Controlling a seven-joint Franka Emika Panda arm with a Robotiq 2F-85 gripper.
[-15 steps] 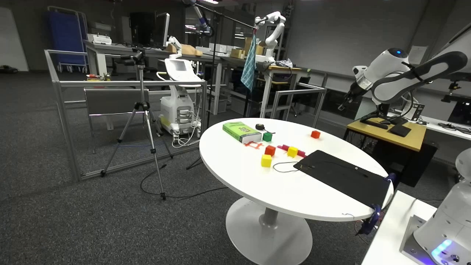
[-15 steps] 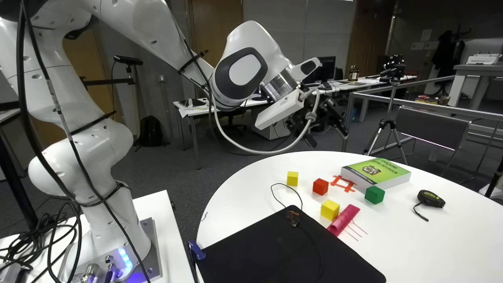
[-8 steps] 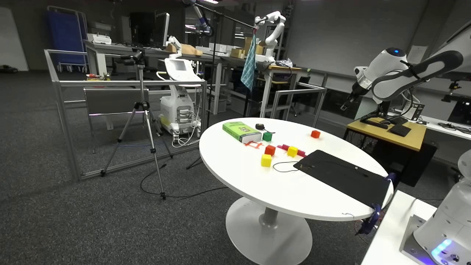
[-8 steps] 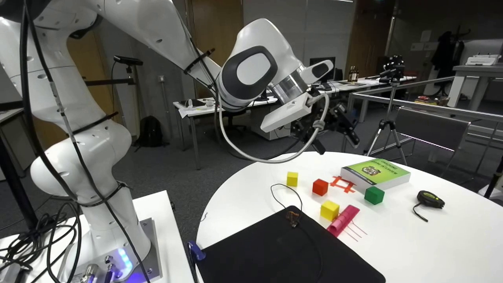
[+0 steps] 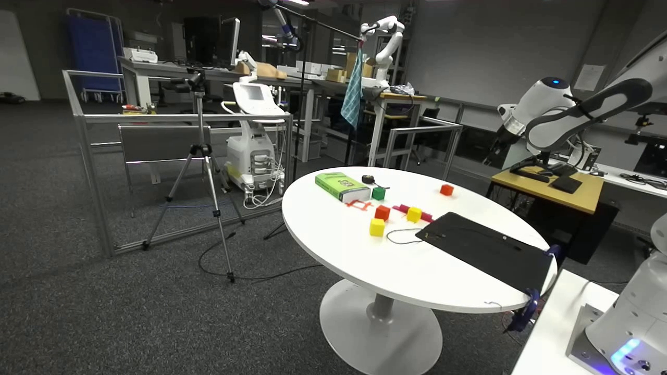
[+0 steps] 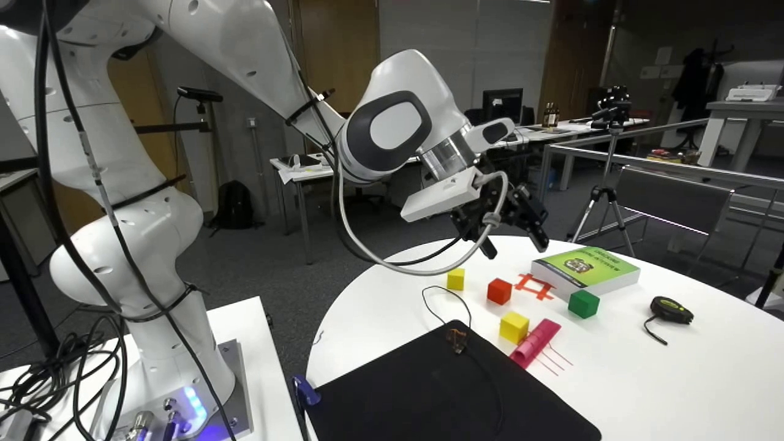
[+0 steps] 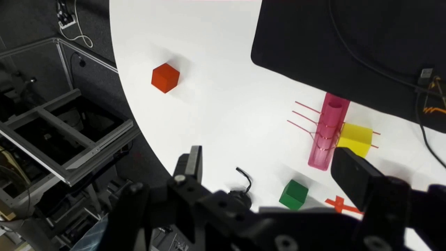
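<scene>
Gripper [image 6: 516, 247] hangs spread wide, higher than the round white tabletop [image 6: 674, 386]. On it: green cube [image 6: 584, 304] just beside green-covered book [image 6: 585, 267]; black tape measure [image 6: 672, 310] nearby.

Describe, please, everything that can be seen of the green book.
The green book is thick and closed, lying flat, cover up, on the round white table. Its cover, seemingly card, bears lettering and a picture; page edges look whitish. Red tape and a green cube lie close by; the open hand does not touch it.
</scene>
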